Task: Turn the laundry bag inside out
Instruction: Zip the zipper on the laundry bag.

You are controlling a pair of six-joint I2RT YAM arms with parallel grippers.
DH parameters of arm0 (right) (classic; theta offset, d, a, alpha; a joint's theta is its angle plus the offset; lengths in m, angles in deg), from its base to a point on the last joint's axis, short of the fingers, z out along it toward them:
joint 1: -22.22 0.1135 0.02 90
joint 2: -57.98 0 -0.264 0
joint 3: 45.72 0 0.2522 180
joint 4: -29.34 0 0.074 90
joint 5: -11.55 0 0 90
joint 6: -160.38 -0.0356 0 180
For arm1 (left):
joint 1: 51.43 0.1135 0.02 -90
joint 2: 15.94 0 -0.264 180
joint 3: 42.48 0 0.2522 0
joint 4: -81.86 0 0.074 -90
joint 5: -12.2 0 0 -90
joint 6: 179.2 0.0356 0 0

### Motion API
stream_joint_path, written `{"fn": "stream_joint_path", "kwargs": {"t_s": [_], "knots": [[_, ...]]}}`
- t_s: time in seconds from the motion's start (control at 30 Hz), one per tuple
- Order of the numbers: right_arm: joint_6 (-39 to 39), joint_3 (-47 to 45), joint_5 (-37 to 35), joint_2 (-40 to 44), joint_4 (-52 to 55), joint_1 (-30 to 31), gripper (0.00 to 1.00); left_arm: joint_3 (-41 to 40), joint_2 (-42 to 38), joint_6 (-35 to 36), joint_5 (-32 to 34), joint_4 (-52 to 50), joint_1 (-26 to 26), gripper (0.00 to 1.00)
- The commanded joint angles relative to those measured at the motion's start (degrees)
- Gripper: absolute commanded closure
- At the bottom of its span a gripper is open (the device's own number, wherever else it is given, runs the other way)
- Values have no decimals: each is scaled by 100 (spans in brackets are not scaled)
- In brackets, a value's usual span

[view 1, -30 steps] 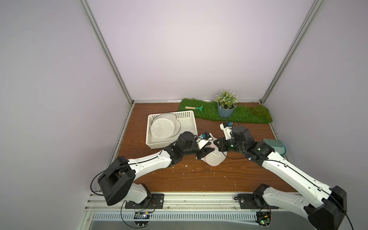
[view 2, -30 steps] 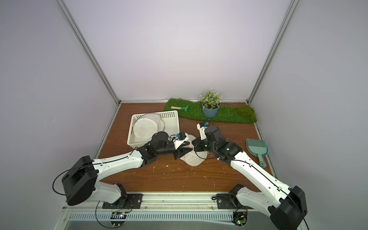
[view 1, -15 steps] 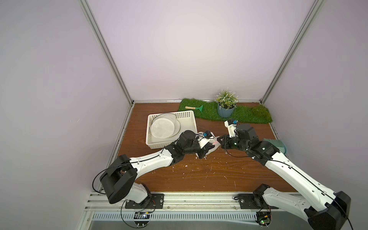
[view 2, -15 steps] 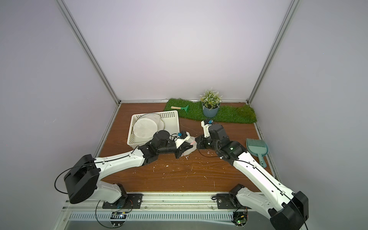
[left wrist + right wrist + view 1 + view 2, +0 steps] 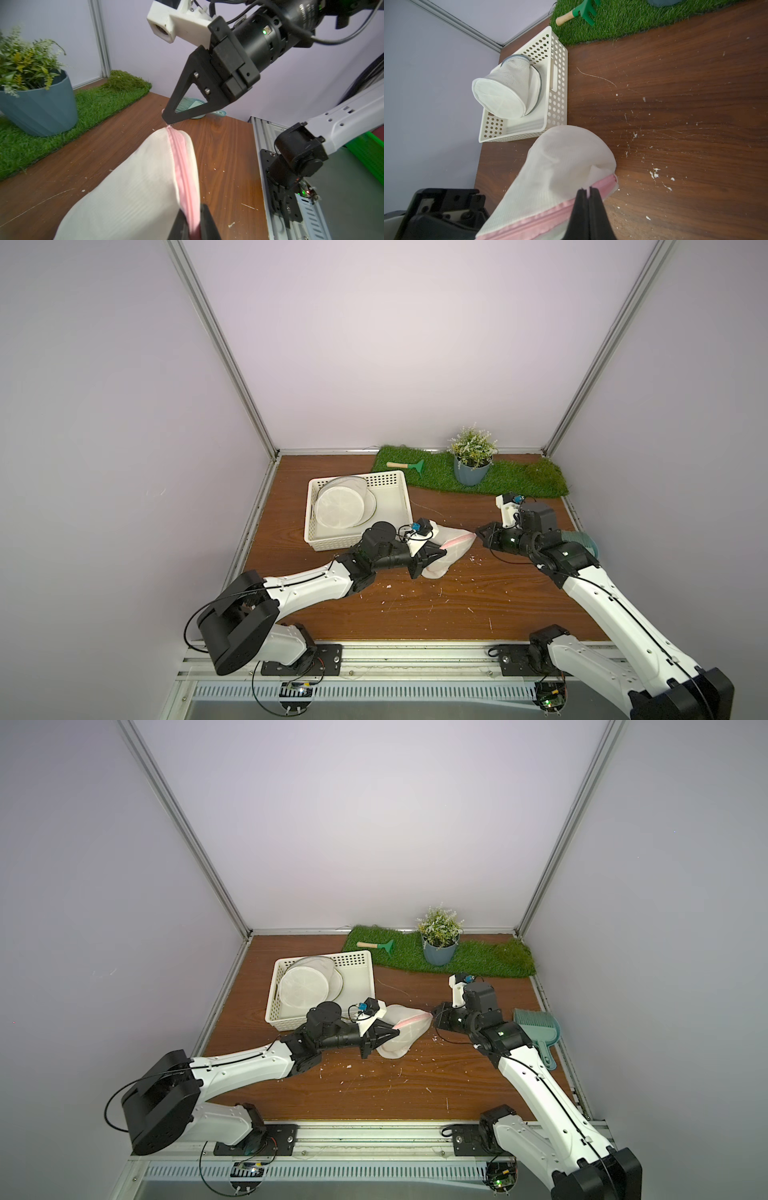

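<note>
Table front lies bare; basket and grass mat crowd the back.

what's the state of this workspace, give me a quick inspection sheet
surface: wooden table, white crumbs scattered
job's things: laundry bag held up at both ends, pink zipper on top
clutter: basket with mesh bags; potted plant and rake on grass mat; dustpan
grippers: left gripper shut on the zipper edge; right gripper shut on the zipper's end
cables: black cable loops off the right wrist
surroundings: plain walls, green crate beyond the table
</note>
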Motion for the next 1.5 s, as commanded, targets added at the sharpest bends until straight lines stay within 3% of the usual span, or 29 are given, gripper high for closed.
{"fn": "stream_joint_path", "kwargs": {"t_s": [0.0,0.07,0.17,0.57,1.03,1.27,1.47], "knots": [[186,243,98,47,20,-21,100,42,57,-88,12,79,56,58],[239,315,53,44,100,30,100,134,76,-10,78,-91,51,50],[315,434,-122,14,214,231,100,387,123,48,76,-388,50,47],[580,1003,-561,-403,378,1413,100,1189,616,370,-84,-1075,-71,44],[563,1147,-727,-405,282,1690,100,1243,766,593,-165,-1484,-69,82],[311,1121,-1396,-332,352,1616,100,1191,713,489,-320,-1348,-65,95],[190,945,-1420,-227,335,1233,100,1132,626,400,-430,-1165,-65,100]]}}
